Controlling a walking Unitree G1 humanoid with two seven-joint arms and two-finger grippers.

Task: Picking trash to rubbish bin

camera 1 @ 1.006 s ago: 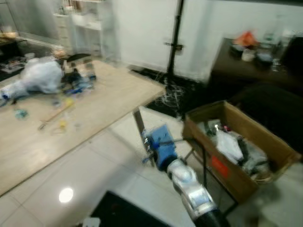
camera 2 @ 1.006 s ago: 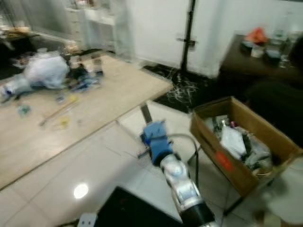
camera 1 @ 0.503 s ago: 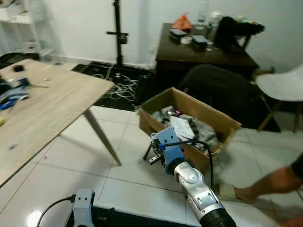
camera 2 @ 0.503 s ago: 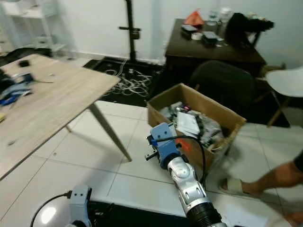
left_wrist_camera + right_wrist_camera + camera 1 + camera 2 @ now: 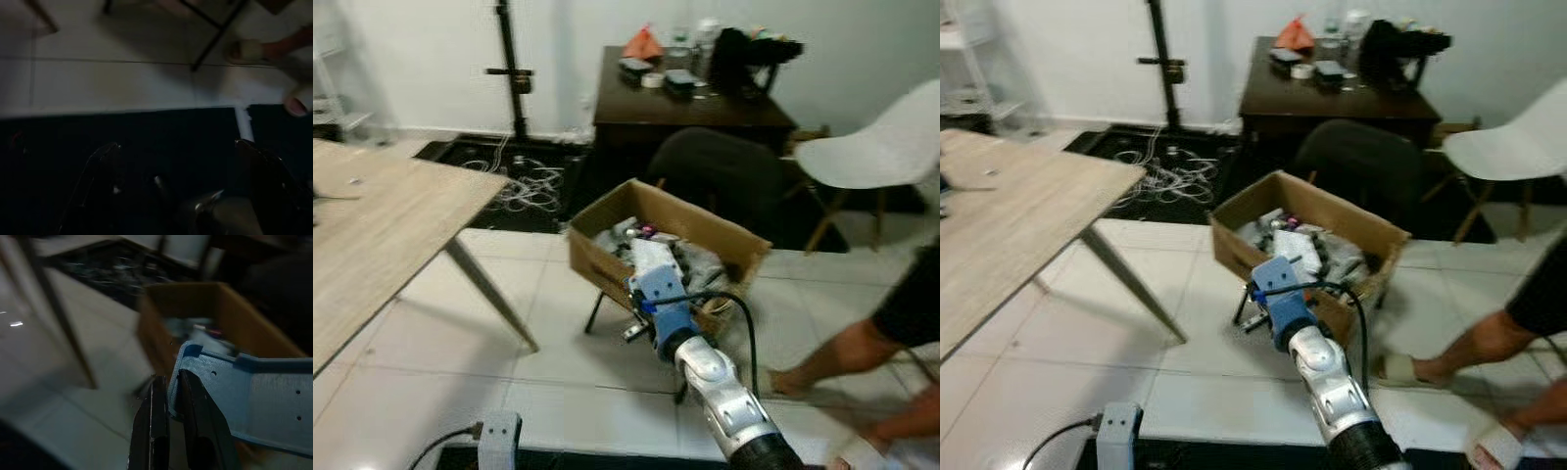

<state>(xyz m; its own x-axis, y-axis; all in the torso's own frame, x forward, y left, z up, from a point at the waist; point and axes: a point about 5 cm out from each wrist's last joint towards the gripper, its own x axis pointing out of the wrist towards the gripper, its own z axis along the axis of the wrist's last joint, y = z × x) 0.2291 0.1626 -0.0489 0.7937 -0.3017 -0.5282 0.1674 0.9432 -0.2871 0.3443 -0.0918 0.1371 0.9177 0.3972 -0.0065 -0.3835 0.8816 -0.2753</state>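
Reaching out before the robot, the right gripper (image 5: 168, 396) is empty, just short of the cardboard box (image 5: 1371, 233) of rubbish.

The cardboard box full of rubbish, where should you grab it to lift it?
Probably by the top rim of the cardboard box, coming from above on the near side: the top is open, the walls are thin enough to pinch, and rubbish fills the middle.
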